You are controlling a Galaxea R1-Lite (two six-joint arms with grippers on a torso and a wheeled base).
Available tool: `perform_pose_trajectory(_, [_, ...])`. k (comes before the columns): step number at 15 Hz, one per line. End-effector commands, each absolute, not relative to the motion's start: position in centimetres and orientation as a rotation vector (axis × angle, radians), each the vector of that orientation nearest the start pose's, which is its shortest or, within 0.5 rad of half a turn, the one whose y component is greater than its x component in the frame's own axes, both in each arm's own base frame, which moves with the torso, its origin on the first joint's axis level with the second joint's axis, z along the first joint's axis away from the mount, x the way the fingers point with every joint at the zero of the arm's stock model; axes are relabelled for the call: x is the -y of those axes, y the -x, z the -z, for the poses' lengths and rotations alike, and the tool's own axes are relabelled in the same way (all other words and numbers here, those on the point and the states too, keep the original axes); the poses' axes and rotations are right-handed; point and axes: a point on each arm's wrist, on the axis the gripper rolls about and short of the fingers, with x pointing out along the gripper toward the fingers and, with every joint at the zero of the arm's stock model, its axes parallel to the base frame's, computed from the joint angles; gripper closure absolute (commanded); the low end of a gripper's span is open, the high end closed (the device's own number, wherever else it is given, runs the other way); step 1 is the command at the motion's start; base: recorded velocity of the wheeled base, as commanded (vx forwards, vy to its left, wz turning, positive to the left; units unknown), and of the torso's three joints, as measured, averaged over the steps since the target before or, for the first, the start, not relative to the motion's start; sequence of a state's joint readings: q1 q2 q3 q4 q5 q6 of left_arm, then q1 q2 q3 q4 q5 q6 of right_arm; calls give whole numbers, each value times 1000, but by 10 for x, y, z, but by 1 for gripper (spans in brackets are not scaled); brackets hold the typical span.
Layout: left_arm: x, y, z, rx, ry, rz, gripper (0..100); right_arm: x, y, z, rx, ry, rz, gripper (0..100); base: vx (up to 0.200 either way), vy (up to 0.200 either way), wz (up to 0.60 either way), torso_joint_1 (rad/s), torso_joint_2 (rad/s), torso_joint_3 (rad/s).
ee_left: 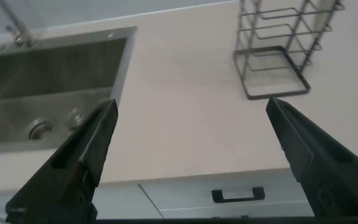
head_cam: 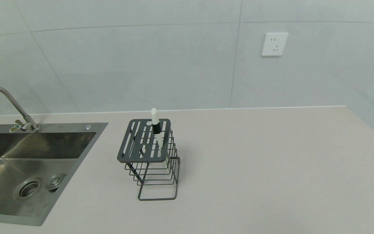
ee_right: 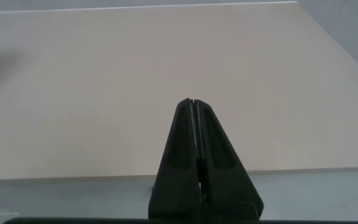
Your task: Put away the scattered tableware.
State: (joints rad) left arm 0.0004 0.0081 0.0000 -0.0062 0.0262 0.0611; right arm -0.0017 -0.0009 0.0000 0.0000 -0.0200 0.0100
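A dark wire utensil rack [head_cam: 151,159] stands in the middle of the beige counter [head_cam: 255,169]. One white utensil with a black band [head_cam: 156,128] sticks upright out of a slot in the rack's slotted top. In the left wrist view my left gripper [ee_left: 191,112] is open, held off the counter's front edge, with the rack's base [ee_left: 272,68] beyond it and nothing between the fingers. My right gripper [ee_right: 194,102] is shut and empty, held over bare counter near its front edge.
A steel sink [head_cam: 18,169] with a curved tap [head_cam: 8,100] is set into the counter to the left of the rack. The tiled wall behind carries a white socket [head_cam: 274,44]. A drawer handle [ee_left: 238,196] shows below the counter's front edge.
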Motion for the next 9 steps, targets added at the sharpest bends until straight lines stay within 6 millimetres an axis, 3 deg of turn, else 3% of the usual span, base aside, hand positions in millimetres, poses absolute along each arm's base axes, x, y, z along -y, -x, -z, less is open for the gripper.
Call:
perform_pose_trajectory(1, [-1,23,-76,1,-35,-34,0,0,23,-75,0,-11,21,100,0,0,0,0,0,0])
perform_pose_trajectory(9, [-1,23,-76,4,35,-64,0,0,23,-75,0,-9,18,100,0,0,0,0,0,0])
